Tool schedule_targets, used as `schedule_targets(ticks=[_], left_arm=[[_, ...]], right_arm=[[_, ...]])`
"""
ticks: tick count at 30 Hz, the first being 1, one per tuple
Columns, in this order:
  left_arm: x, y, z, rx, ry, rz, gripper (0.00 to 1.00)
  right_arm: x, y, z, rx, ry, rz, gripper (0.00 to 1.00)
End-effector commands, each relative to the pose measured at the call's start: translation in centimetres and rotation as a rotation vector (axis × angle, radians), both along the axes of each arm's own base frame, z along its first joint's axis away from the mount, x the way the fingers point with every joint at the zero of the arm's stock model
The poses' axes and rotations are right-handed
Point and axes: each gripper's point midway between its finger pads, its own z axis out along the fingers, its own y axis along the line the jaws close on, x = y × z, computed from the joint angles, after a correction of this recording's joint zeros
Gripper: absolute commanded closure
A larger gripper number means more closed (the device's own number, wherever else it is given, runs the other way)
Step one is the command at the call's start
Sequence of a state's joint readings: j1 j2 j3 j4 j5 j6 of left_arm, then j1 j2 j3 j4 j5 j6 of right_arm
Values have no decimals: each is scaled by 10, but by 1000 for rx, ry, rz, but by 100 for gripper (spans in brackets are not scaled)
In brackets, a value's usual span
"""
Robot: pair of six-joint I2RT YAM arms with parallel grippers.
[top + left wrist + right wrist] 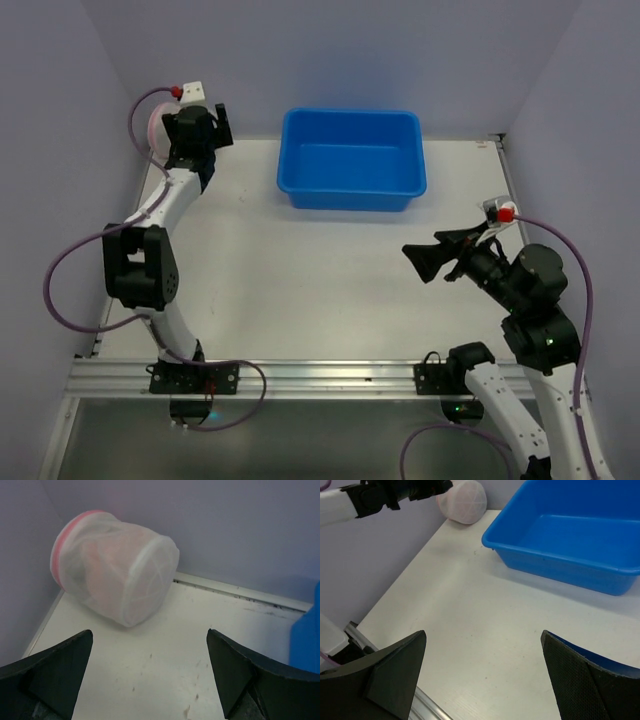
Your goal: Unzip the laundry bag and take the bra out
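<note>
Laundry bag (115, 570) lies on its side in far-left corner of bench (300, 290), pinkish shape inside, prob. the bra. Left claw (149, 641) wide, empty, aimed at bag for a grab. Right claw (484, 637) wide, empty, near right edge, likely on standby.

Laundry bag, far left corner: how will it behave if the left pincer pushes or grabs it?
The laundry bag lies on its curved side, so a sideways push would probably roll it, though the wall behind may stop it. Its thin see-through mesh looks soft and light, so it will likely dent rather than resist under the left pincer.
</note>
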State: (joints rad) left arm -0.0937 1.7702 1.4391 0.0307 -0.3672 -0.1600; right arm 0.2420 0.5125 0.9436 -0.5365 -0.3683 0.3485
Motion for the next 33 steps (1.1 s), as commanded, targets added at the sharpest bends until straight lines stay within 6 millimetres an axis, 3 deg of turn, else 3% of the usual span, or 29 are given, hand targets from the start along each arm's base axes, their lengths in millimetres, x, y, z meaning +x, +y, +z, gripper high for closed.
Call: schedule_targets(ticks=[1,5,6,7,11,13,14,17,18,19,20,21,24,28,29,30,31,32,33], left_arm=[[42,29,26,31,-130,56,0],[85,48,-11,58,-76,61,0],[92,50,-18,59,-66,55,0],[97,64,-23,55,-62,58,0],[121,77,-57,62,-31,13,0],[132,81,-80,54,-3,-12,5],[135,82,-102,50,31,-19,8],[142,81,-116,40,42,-62,30],[142,79,-115,45,42,-75,51],[140,75,-120,39,53,-99,62],[137,73,-108,37,34,-109,70],[133,71,-102,34,28,-116,87],[108,62,-80,28,27,-121,99],[54,41,-54,48,73,-33,100],[34,25,-38,40,85,-38,100],[13,15,-53,42,153,-31,100],[-2,-3,-54,57,182,-25,100],[-25,-12,-42,41,200,-24,100],[-47,-20,-58,35,252,-26,100]], right_arm=[[1,18,0,14,-15,110,1],[6,26,-10,31,32,145,1],[6,29,-16,35,49,164,1],[9,32,-19,36,61,177,1],[11,38,-31,47,114,210,1],[11,41,-33,48,123,227,1],[13,42,-34,49,131,231,1],[11,45,-33,56,133,253,1],[12,45,-37,59,144,253,1],[11,46,-37,67,149,258,1],[11,47,-40,68,156,262,1],[11,47,-43,68,165,263,1],[11,47,-46,72,179,257,1],[15,44,-54,74,206,226,1],[15,44,-54,76,213,224,1],[14,45,-55,80,219,226,1],[12,45,-56,79,226,233,1],[11,45,-56,79,227,238,1],[9,45,-54,75,222,243,1]])
